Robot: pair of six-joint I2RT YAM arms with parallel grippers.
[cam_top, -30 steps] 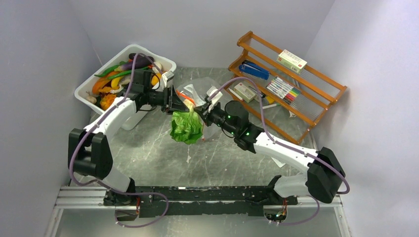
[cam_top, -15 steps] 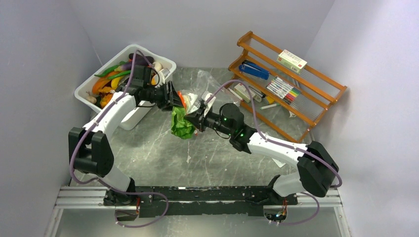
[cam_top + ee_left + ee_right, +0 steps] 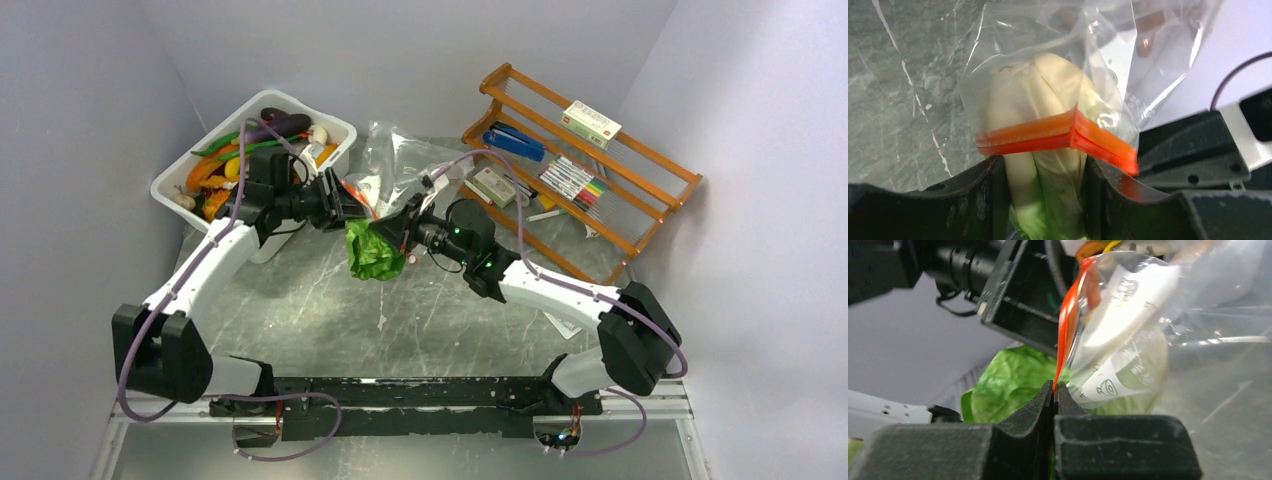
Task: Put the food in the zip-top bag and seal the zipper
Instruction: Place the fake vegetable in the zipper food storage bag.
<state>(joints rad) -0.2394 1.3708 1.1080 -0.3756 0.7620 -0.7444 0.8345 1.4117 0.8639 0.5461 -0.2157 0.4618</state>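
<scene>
Near the far edge of the table (image 3: 300,300), midair | left claw (image 3: 345,205) clamps lettuce (image 3: 372,252), apparently feeding its stem into bag (image 3: 395,160) | right claw (image 3: 405,232) pinches zipper (image 3: 1066,325), likely to hold the mouth open.

The tub (image 3: 345,135) of food (image 3: 215,180) sits in the far left corner of the tabletop, and the rack (image 3: 640,200) in the far right corner. Between them, above the far middle, the zip-top bag (image 3: 395,160) hangs with the left gripper (image 3: 350,207) on its left and the right gripper (image 3: 400,232) on its right. The lettuce (image 3: 372,252) lies partly inside the bag, between the left gripper's fingers. The zipper (image 3: 1066,325) runs down into the right gripper's pinched fingers.
</scene>
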